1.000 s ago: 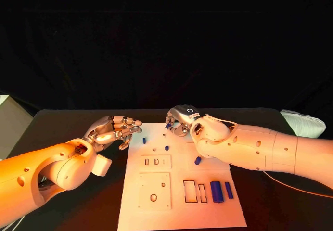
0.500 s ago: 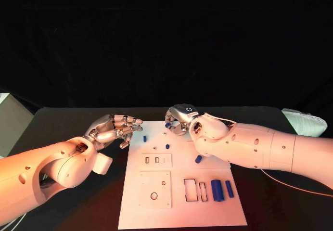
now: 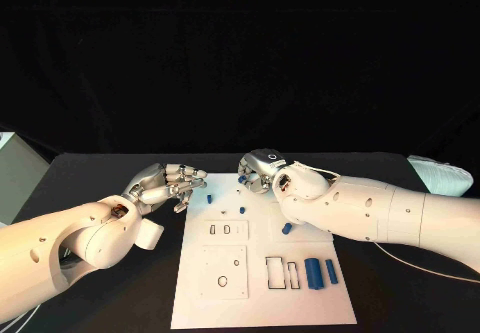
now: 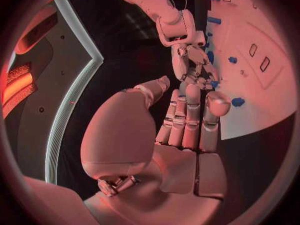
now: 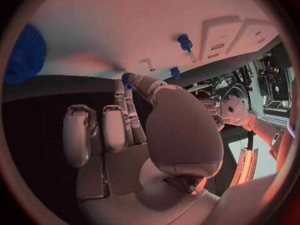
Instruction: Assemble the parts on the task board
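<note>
On the black table [image 3: 100, 173], the white task board [image 3: 262, 305] serves as landmark; entries run from biggest item down. Right hand [image 3: 262, 173] sits over the board's far edge, fingers curled in, and the right wrist view shows a small blue part [image 5: 127, 78] at its fingertips, apparently pinched between thumb and a finger. Left hand [image 3: 168, 184] hangs just off the board's far left corner, fingers curled together, nothing seen in it. Two blue cylinders, a thick one [image 3: 313, 272] and a thin one [image 3: 331, 271], lie side by side on the board's near right, next to two empty rectangular slots [image 3: 281, 273]. A short blue peg [image 3: 287, 227] lies mid-board on the right; two smaller blue pieces [image 3: 209, 198] and [image 3: 242, 209] stand near the far left. Risks, as judgement: the pinch looks shallow, so the part could slip or rotate on the way to its socket; a tilted insertion would jam. The right forearm crosses above the loose peg, and a low sweep could knock it. The hands are close together at the far edge, so contact between them is possible.
</note>
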`<action>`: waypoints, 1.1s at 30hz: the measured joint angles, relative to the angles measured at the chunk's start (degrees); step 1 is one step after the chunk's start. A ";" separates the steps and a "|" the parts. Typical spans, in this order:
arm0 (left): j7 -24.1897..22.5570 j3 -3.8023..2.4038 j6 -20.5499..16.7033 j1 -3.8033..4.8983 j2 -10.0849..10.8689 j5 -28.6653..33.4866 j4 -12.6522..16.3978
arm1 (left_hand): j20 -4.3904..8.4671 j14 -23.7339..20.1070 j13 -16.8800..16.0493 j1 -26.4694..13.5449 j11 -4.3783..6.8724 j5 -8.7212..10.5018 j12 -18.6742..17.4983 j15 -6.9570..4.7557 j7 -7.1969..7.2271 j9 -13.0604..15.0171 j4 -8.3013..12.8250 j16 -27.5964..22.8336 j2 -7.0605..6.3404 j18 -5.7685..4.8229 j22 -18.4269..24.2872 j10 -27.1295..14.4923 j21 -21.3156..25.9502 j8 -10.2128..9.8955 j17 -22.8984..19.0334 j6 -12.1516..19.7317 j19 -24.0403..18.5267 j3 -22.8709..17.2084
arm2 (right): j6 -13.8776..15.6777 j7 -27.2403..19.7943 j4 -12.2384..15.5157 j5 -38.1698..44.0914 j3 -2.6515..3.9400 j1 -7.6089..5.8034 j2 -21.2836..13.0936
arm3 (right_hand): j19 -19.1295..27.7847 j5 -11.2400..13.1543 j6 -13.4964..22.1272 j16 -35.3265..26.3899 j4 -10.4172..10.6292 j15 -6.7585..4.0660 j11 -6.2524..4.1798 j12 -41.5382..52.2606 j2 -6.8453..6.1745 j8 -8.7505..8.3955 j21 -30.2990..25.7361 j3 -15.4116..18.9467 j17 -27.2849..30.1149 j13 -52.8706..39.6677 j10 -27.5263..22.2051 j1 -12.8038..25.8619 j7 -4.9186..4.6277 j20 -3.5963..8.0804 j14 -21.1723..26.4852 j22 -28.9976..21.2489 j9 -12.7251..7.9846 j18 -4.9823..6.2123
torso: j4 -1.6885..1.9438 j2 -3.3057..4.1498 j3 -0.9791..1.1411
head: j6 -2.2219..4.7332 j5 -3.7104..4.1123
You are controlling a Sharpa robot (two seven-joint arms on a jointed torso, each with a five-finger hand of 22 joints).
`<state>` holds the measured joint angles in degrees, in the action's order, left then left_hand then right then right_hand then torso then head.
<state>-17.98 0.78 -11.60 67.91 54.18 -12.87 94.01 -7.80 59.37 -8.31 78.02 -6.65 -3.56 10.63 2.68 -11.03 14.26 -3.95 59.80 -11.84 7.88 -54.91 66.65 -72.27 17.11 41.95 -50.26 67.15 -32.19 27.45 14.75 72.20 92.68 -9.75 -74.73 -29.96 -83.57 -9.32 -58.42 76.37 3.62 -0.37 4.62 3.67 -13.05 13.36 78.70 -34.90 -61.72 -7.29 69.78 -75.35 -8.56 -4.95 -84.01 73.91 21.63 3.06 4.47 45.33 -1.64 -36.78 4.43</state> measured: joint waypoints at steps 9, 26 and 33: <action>0.01 0.00 0.03 0.00 0.08 0.02 -0.05 | -0.20 -0.21 -0.18 0.37 -0.12 0.00 0.00 0.21 0.00 0.07 0.70 0.00 0.37 0.00 -0.17 -0.12 -0.40 -0.29 0.06 0.00 -0.21 -1.18 | -0.21 0.00 1.09 -0.25 -0.05 0.03 -1.39 | 3.58 2.79 7.03 -4.80 2.74 0.97 0.95 3.02 -0.25 -5.04 -9.60 14.13 8.97 2.21 -9.92 -1.41 -0.81 -1.11 1.03 -10.85 -1.26 1.43 | -0.01 0.02 0.08 | -0.09 -0.12; 0.04 0.01 0.14 0.01 0.20 0.09 -0.42 | -0.20 -0.21 -0.26 0.37 -0.21 0.00 0.00 0.21 0.00 0.06 0.70 0.00 0.37 0.00 -0.17 -0.21 -0.40 -0.28 0.06 0.00 -0.21 -1.18 | 2.22 0.04 10.42 -2.23 0.66 -0.27 -12.01 | 2.17 1.41 5.31 -3.63 6.96 0.65 0.73 8.86 0.94 -5.76 -8.14 17.27 7.53 1.93 -7.60 -5.84 -0.73 -0.76 0.71 -8.08 -1.43 1.41 | -0.51 -0.15 0.26 | 0.60 -0.14; 0.04 0.01 0.49 0.01 0.20 0.12 -0.65 | -0.20 -0.21 -0.32 0.37 -0.21 0.00 0.00 0.21 -0.21 0.05 0.70 0.00 0.37 0.00 -0.23 -0.21 -0.40 -0.28 0.11 0.21 -0.21 -1.18 | 2.58 -0.88 12.61 -8.90 1.28 -1.45 -17.87 | 0.91 1.34 6.50 -1.07 7.91 -0.61 0.30 14.98 -0.19 -6.94 -5.51 16.65 3.61 -1.00 -1.18 -6.67 0.17 0.05 0.00 -4.54 -1.82 1.39 | -1.09 -0.41 0.50 | 0.86 -0.24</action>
<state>-17.95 0.80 -11.11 67.93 54.38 -12.74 93.36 -8.00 59.16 -8.62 78.39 -6.86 -3.56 10.63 2.89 -11.23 14.31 -3.25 59.80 -11.47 7.88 -55.14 66.44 -72.67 16.82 42.06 -50.05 66.94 -33.37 30.03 13.87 84.81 83.78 -8.47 -76.19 -47.83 -82.65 -7.98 -51.92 75.30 11.53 -0.99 4.92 18.65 -13.24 6.41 73.19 -18.25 -58.11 -8.28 68.61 -82.02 -8.39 -4.89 -84.02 69.36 19.81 4.45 3.38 44.92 -1.14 -35.91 4.19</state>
